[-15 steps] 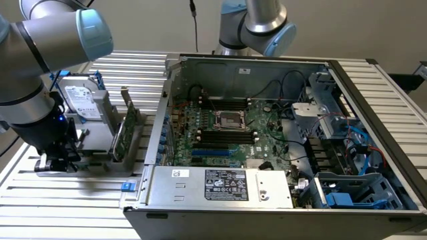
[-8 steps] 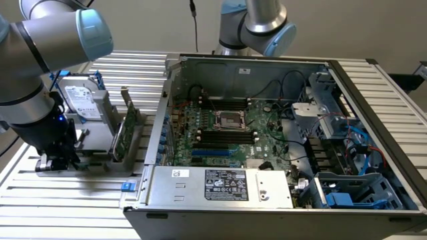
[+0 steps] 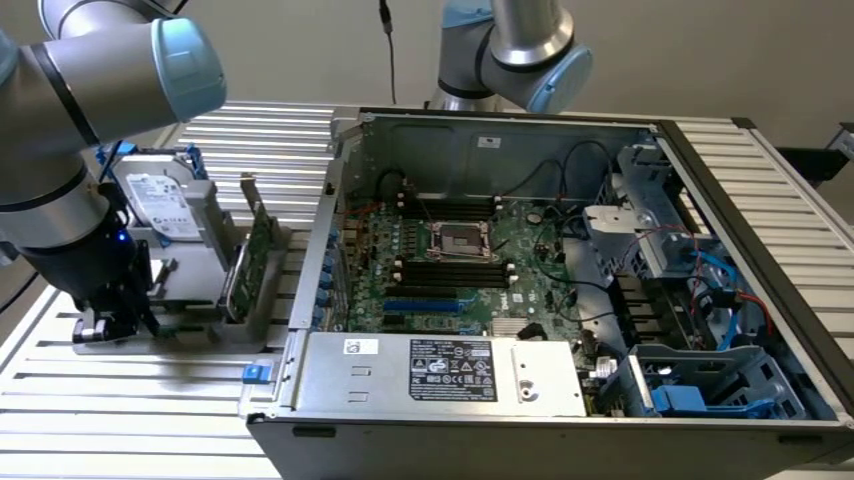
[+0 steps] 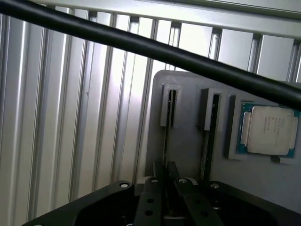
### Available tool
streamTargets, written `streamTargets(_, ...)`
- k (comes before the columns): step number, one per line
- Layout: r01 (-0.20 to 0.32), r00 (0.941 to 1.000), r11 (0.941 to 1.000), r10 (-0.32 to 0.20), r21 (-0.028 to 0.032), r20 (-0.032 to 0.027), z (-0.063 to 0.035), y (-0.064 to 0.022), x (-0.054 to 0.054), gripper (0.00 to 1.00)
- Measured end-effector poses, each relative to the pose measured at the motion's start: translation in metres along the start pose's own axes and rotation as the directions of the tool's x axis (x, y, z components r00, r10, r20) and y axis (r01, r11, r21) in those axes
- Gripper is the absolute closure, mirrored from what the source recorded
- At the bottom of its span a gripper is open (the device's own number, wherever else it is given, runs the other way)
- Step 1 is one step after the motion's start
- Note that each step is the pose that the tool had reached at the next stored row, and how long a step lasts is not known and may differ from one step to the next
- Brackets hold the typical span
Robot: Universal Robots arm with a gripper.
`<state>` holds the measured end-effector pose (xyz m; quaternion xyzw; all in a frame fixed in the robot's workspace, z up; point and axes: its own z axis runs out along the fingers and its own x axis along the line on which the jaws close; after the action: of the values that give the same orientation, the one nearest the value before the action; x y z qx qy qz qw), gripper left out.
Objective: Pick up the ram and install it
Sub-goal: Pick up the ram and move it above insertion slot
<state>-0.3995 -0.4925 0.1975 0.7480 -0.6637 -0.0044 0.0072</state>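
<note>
A grey moulded parts holder [image 3: 187, 332] sits on the slatted aluminium table [image 3: 134, 410] at the exterior view's left, at about 9 o'clock from the open black and grey metal computer case [image 3: 507, 145]. Standing upright in the holder are a silver hard drive with a white label [image 3: 154, 205], its print too small to read, and, toward 3 o'clock from it, a tall green expansion card with a metal bracket [image 3: 254, 262].

The wrist view shows two narrow slots in the same holder. The long, thin dark-green ram stick [image 4: 167, 122] stands on edge in one of them. A second thin dark stick [image 4: 210, 136] stands in the neighbouring slot. Just beside that, a square silver-capped processor chip [image 4: 268, 129] lies flat in a shallow recess, and its faint lettering cannot be made out. The black gripper [image 4: 168, 181] is down over the holder with its jaws drawn in, pinching the top edge of the ram. A thick black cable [image 4: 141, 44] crosses in front.

Inside the case lies a green motherboard [image 3: 547, 285] with a silver processor socket [image 3: 461, 240], and at 6 o'clock from the socket are empty black memory slots [image 3: 454, 272]. A silver power supply box [image 3: 441, 372] at the case's 6 o'clock edge carries a black and white label, which is unreadable. Blue plastic drive brackets [image 3: 687, 400] fill the 4 o'clock corner.
</note>
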Motion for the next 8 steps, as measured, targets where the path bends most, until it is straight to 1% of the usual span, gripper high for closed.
streamTargets(8,-0.003,1.0,1.0,0.003,0.0004,0.0023,0.0,0.0,0.0,0.85)
